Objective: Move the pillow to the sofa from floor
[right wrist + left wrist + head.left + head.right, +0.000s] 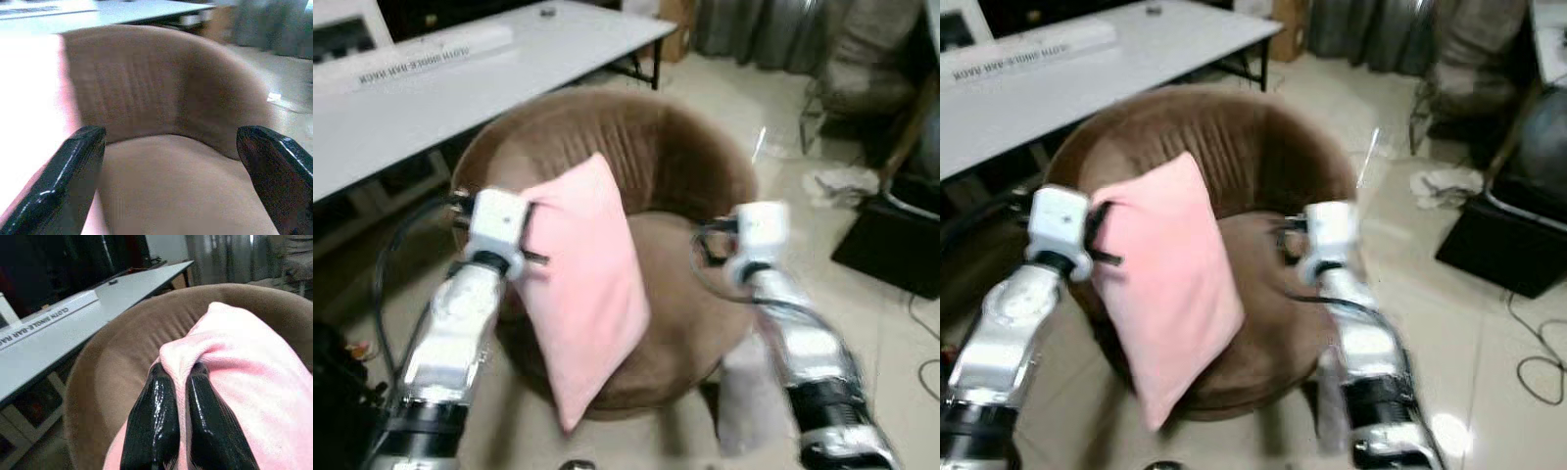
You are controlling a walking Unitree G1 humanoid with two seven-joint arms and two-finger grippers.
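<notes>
The pink pillow (587, 284) is held off the floor over the front of the round brown sofa (675, 166), a fold of its edge pinched in the clamped jaws of the left gripper (178, 382). The right gripper (171, 161) is poised over the seat with its jaws wide apart. The carrying step is judged nearly done; next, the pillow must be lowered onto the seat before being released.

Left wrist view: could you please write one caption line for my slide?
The left hand pinches a fold of the pink pillow above the round brown sofa chair, with a white table behind.
</notes>
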